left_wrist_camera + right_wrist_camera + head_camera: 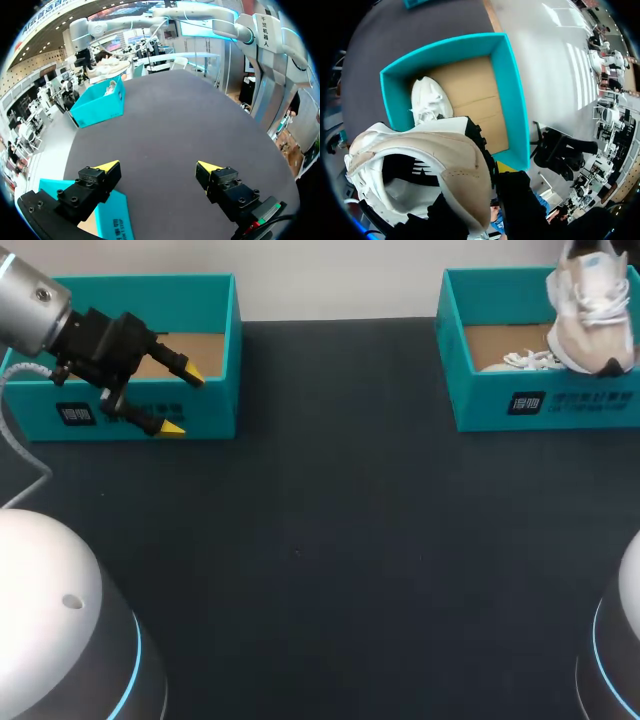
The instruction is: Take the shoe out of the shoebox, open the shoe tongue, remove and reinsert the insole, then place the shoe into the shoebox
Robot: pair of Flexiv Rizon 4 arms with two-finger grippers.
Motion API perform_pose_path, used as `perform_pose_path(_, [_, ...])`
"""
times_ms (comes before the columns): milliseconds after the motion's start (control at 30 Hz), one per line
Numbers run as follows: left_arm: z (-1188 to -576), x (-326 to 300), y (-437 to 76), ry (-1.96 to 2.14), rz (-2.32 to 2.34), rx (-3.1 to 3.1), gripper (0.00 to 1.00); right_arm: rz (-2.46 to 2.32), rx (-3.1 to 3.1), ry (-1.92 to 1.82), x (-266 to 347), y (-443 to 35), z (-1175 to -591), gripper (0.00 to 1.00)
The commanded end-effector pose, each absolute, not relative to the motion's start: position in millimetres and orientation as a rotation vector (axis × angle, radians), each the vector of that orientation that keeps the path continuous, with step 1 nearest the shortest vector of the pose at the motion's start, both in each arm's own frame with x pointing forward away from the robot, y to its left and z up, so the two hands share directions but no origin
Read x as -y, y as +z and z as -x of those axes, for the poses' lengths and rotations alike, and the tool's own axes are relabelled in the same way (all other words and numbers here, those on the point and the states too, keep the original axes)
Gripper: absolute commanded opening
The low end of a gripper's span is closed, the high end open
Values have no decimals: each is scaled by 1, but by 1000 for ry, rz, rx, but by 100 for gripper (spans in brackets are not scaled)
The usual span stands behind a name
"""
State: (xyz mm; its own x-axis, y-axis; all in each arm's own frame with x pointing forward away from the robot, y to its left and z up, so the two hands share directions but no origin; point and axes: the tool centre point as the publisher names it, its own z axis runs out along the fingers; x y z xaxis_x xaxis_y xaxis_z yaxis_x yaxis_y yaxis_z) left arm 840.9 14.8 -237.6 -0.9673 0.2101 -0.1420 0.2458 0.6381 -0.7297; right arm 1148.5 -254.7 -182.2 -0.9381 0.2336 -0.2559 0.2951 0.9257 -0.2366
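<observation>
A beige and white shoe (pixel 590 310) hangs above the right teal shoebox (pixel 545 405), toe down. In the right wrist view my right gripper (pixel 487 172) is shut on the heel edge of that shoe (pixel 435 160), over the open box (pixel 515 100). A second white shoe (pixel 430 102) lies inside this box, and its laces (pixel 530 360) show in the head view. My left gripper (pixel 180 400) hovers open by the front wall of the left teal shoebox (pixel 130 355), holding nothing. In the left wrist view its fingers (pixel 159 167) stand wide apart over the dark table.
The dark table top (pixel 330 540) stretches between the two boxes. The left box (pixel 112 220) lies just under my left gripper's one finger. The right box (pixel 100 105) stands across the table ahead of it.
</observation>
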Motion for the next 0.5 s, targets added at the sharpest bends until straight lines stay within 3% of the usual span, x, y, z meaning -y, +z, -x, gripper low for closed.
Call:
perform_pose_path(33, [-841, -15, -238, -1255, -391, -2805, 100, -418, -2940, -369, 280, -184, -1180, 0])
perform_pose_path(500, [-841, -15, -238, -1255, -391, -2805, 100, -1604, -2535, -346, 315, -176, -1170, 0])
